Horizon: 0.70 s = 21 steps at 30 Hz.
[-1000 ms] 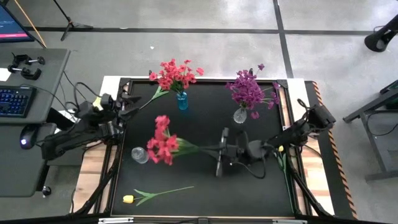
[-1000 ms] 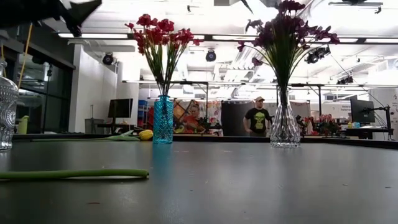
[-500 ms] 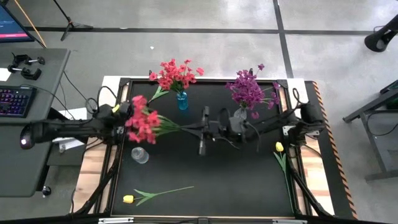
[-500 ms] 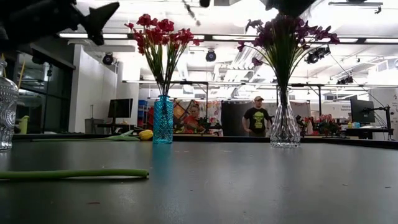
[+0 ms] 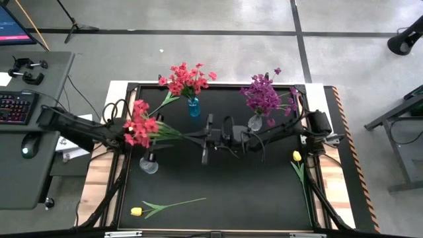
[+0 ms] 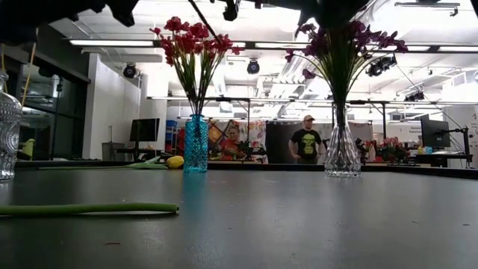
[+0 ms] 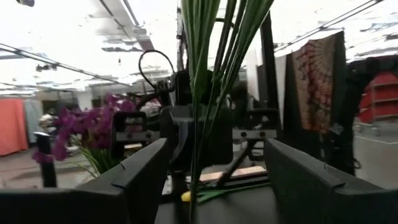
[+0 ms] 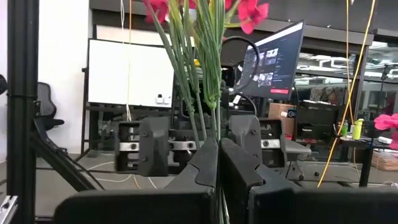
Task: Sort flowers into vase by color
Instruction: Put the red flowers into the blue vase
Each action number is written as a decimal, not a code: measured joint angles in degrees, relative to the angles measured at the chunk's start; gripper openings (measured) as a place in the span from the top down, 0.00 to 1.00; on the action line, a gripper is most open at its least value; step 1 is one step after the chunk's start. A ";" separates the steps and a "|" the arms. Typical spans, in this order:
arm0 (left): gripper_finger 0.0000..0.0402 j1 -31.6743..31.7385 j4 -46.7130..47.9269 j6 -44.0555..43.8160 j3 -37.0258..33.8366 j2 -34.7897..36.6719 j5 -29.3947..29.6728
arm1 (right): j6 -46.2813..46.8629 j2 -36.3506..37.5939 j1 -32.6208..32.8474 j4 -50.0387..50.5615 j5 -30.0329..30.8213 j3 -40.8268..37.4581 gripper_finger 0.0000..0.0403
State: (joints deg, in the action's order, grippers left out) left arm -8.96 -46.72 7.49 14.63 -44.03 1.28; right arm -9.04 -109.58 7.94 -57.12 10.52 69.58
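Observation:
My right gripper [image 5: 198, 137] reaches across the table's middle toward its left and is shut on a bunch of red-pink flowers [image 5: 139, 123] with green stems. My left gripper [image 5: 125, 135] comes in from the left and is open, with one finger on each side of those stems [image 7: 202, 93]; I see no touch. A blue vase [image 5: 193, 106] holds red flowers and a clear vase [image 5: 255, 121] holds purple ones. Another clear vase [image 5: 149, 164] stands near the left edge. One yellow tulip [image 5: 137, 211] lies near the front edge, and another [image 5: 297, 157] lies at the right. My right gripper pinches the red bunch's green stems [image 8: 214, 121] between its two shut fingers, near the stems' lower end. The fingers come level from the table's right. The bunch sticks out past them toward the left, lifted clear of the table.
The dark table top [image 5: 251, 192] is bare near its front edge apart from the tulips. Black frame rails border it. A desk with a keyboard [image 5: 13, 106] stands left of the table. A person stands in the room behind [image 6: 307, 140].
My right gripper has carried the red bunch from the table's middle toward the left and far side, still shut on the stems. My left arm has swung round and now points toward the right, with its open fingers around the stems by the flower heads.

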 joint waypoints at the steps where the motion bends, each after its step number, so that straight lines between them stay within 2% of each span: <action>1: 0.38 -0.44 -0.01 0.44 0.61 -0.45 1.02 | 0.00 0.00 -0.08 -0.12 0.00 0.00 1.00; 14: 0.38 -1.19 -0.35 1.79 7.47 -9.17 4.62 | 1.53 0.00 -0.82 0.27 -2.73 0.00 1.00; 21: 0.38 -1.17 -0.31 1.79 9.12 -10.76 5.88 | 1.52 0.00 -0.74 2.05 -2.85 0.00 1.00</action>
State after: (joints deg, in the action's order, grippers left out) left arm -10.13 -47.04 9.29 23.75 -54.78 7.16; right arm -7.52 -109.58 7.20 -55.07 7.67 69.58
